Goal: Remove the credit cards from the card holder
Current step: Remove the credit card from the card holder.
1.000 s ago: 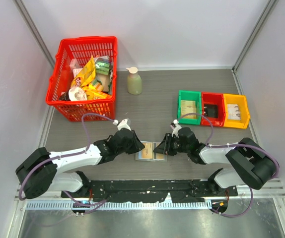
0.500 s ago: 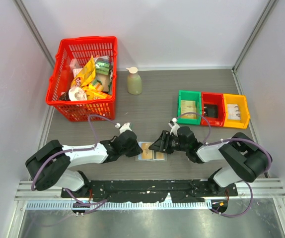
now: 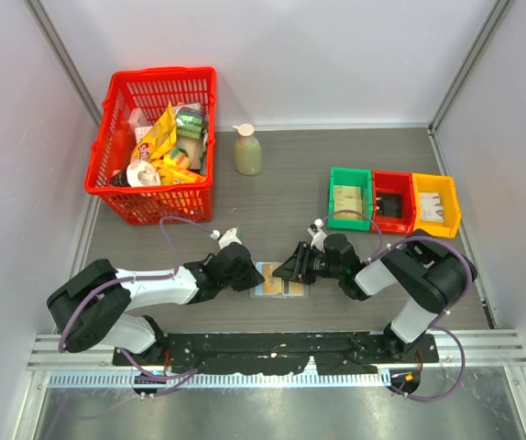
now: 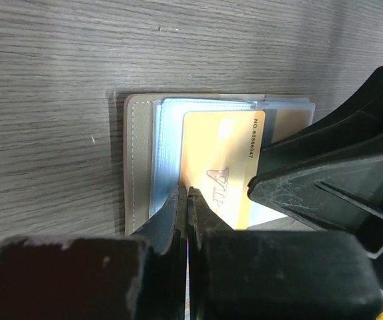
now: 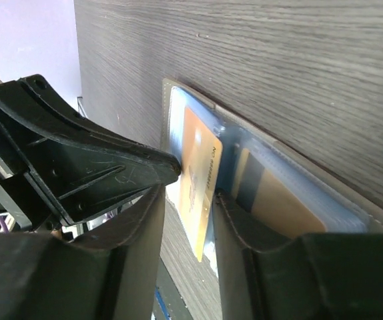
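The card holder (image 3: 286,288) lies open on the table between the arms, grey-olive rim (image 4: 138,160), light blue panels inside. A yellow-orange credit card (image 4: 221,160) sticks partly out of its left panel toward the middle fold. My left gripper (image 4: 187,193) is shut, its tips resting on the card's near left corner. My right gripper (image 5: 190,193) is open and straddles the card (image 5: 198,180), one finger (image 5: 245,233) on the right panel. A second tan card (image 5: 275,210) sits inside that panel's sleeve.
A red basket (image 3: 153,147) of snack packets stands at the back left, with a soap bottle (image 3: 247,151) beside it. Green (image 3: 349,197), red (image 3: 392,202) and yellow (image 3: 435,203) bins stand at the right, behind the right arm.
My right gripper has moved left over the card holder. My left arm has drawn in closer, its gripper staying at the holder's left side.
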Motion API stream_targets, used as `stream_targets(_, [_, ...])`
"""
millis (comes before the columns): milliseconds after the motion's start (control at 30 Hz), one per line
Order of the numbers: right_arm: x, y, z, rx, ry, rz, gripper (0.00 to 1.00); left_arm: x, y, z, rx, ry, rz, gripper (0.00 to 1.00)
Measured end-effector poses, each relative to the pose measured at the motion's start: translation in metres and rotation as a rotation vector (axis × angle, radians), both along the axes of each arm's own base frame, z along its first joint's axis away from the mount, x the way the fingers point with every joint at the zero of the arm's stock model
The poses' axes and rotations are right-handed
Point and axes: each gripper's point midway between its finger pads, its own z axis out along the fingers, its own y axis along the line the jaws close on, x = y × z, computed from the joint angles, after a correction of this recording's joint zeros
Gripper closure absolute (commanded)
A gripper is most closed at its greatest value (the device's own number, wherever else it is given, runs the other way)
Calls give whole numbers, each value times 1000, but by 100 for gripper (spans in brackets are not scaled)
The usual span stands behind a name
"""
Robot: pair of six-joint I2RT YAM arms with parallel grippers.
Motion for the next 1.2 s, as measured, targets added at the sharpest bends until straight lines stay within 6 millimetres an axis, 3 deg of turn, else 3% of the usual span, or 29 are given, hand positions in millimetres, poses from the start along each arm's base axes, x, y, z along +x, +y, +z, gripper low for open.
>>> stream_targets(400, [-10, -7, -6, 83, 42, -17, 89, 1, 2, 0, -19, 1, 20, 100])
stream_targets(500, [-10, -7, -4, 105, 43, -15, 99, 1, 3, 0, -19, 1, 20, 100])
stream_targets(1033, [-11, -21, -5, 145, 78, -31, 99, 2, 3, -1, -24, 7, 31, 100])
stream_targets(1133, [-12, -21, -5, 131, 70, -22, 77, 2, 3, -1, -25, 9, 33, 100])
stream_targets(1200, [-10, -20, -5, 121, 67, -18, 70, 2, 3, -1, -25, 9, 33, 100])
